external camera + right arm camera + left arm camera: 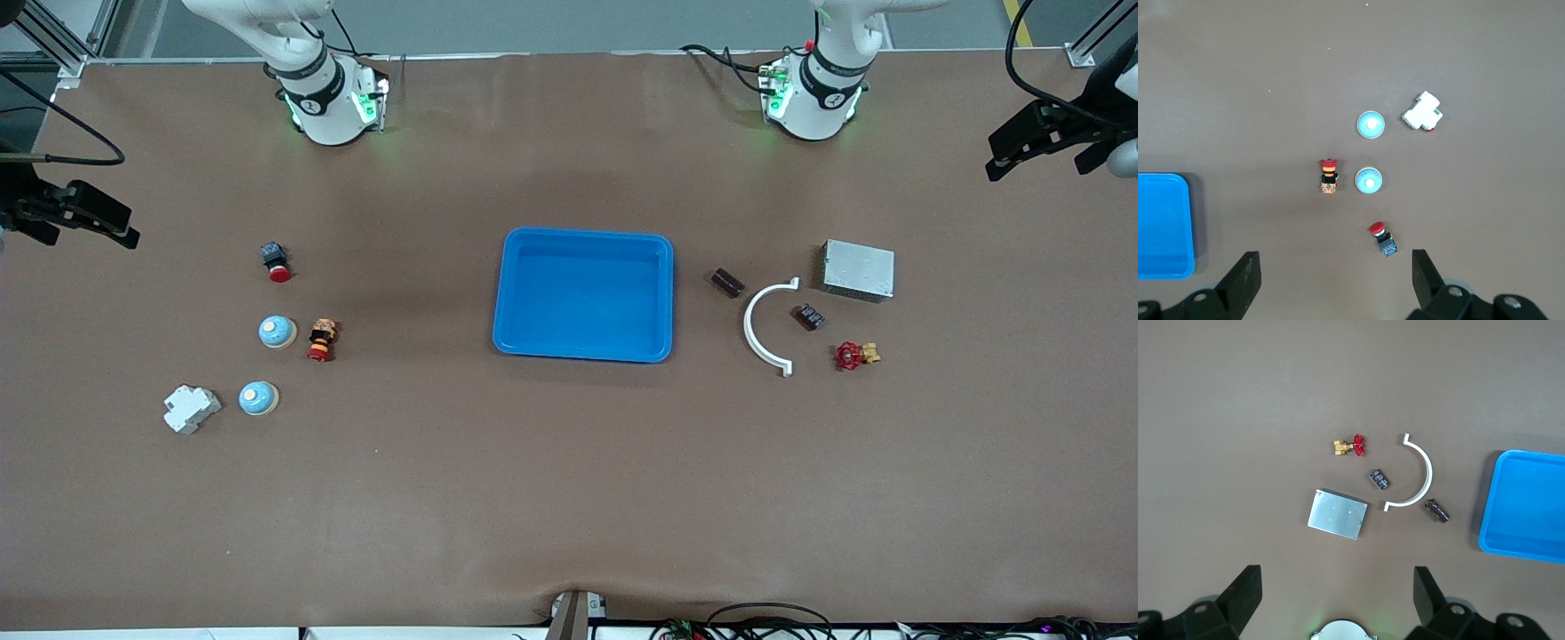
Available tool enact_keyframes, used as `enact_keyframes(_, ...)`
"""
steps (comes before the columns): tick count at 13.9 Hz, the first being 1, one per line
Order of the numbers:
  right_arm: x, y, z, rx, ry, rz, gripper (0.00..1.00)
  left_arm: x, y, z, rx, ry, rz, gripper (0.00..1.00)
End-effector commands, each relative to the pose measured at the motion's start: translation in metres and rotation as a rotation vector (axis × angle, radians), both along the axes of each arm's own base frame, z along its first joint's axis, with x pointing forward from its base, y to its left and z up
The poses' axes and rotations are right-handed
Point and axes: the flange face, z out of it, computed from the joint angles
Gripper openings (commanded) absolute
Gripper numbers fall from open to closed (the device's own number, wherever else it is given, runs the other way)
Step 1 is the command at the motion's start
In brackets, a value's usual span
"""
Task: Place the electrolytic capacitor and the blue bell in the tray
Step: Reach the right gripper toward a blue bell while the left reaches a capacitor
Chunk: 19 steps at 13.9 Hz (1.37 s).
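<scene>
While both arms wait raised at the ends of the counter (569, 498), we count the things spread on its brown, matte, paper-like surface. One tray (582, 240), bright blue smooth plastic, rectangular with rounded corners and a raised rim, lies empty between the two pincers.

Below our left pincer (1338, 600), whose fingers stand wide apart and hold nothing, we count five things. Two electrolytic capacitors are dark, short cylinders: the first capacitor (727, 283) lies on the counter just beside the tray, and the second capacitor (810, 317) lies within the curve of one white plastic half-ring (763, 329). One grey metal box (857, 269), flat and dotted with small holes, lies closest under this pincer. One small valve (855, 356), brass with a red handwheel, lies past the second capacitor from the pincer.

Below our right pincer (1336, 280), likewise spread wide and empty, we count five more. Two blue bells are round domes, each with a pale button at the centre: the first bell (276, 332) lies near one red-capped orange push button (321, 340), and the second bell (258, 398) sits near one white, blocky plastic part (190, 409). One red-headed switch (276, 261) with a dark body lies closest under this pincer.
</scene>
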Motion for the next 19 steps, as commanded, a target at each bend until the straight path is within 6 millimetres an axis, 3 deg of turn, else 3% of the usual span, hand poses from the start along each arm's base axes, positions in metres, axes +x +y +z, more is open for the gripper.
enact_keyframes(1,-0.002,-0.002,0.006,0.015,-0.001,-0.011,1.0,0.0,0.002,0.004,0.0,-0.011,-0.017,1.0)
enact_keyframes(6,-0.003,-0.003,0.006,0.015,-0.001,-0.014,1.0,0.008,0.004,-0.009,-0.004,0.015,-0.007,1.0)
enact_keyframes(12,-0.001,-0.003,-0.002,0.016,0.009,-0.015,1.0,0.023,0.013,-0.065,-0.009,0.092,0.024,1.0)
enact_keyframes(13,0.001,-0.003,-0.012,0.016,0.016,-0.015,1.0,0.023,0.012,-0.071,-0.01,0.102,0.022,1.0)
enact_keyframes(19,0.005,-0.006,-0.131,0.012,0.022,-0.022,1.0,0.013,0.005,-0.134,-0.006,0.091,0.108,1.0)
